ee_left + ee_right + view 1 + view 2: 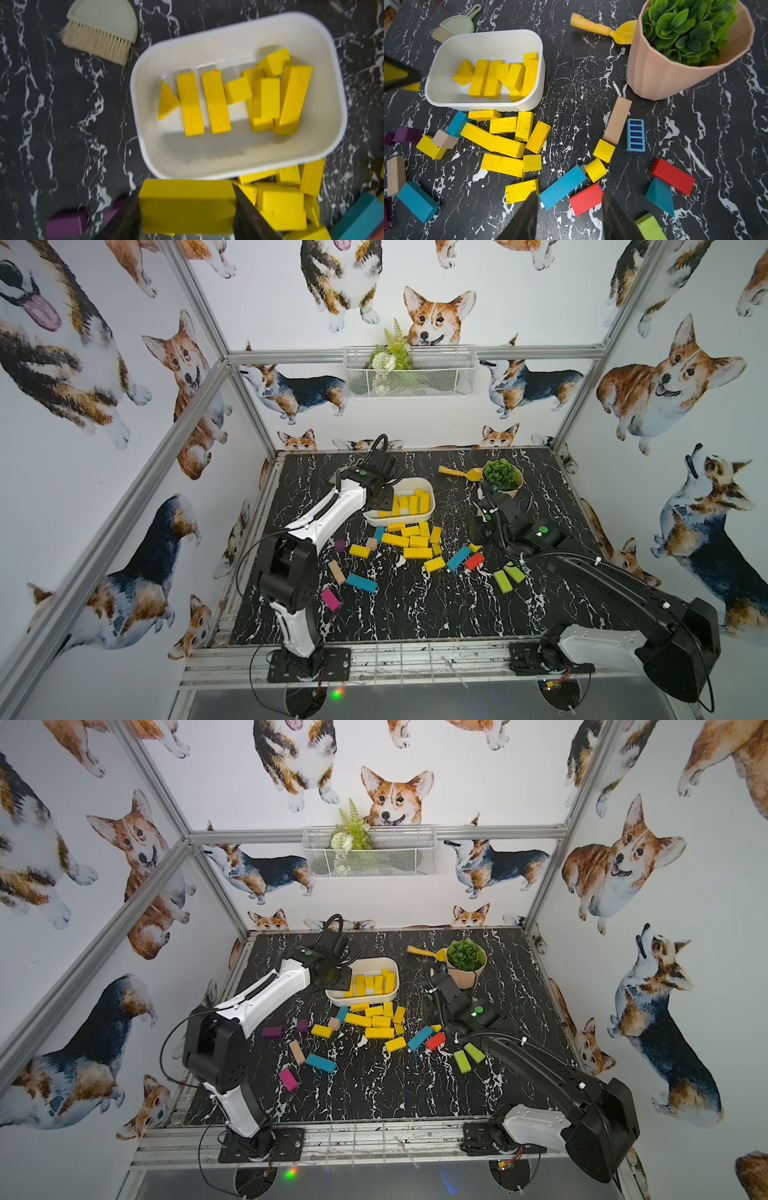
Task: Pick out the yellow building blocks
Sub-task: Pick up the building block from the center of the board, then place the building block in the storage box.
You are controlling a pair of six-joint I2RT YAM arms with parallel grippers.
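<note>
Left gripper point(186, 188): clamped on a yellow block point(187, 212) near the white tub point(228, 155).
White tub: holds several yellow blocks point(216, 101).
Right gripper point(569, 195): jaws apart, empty.

Blocks point(216, 101) in and before tub point(228, 41)

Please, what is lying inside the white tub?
Only yellow building blocks lie in the white tub: two long bars side by side, a triangular wedge, and a heap at one end. What lies under that heap is covered.
</note>
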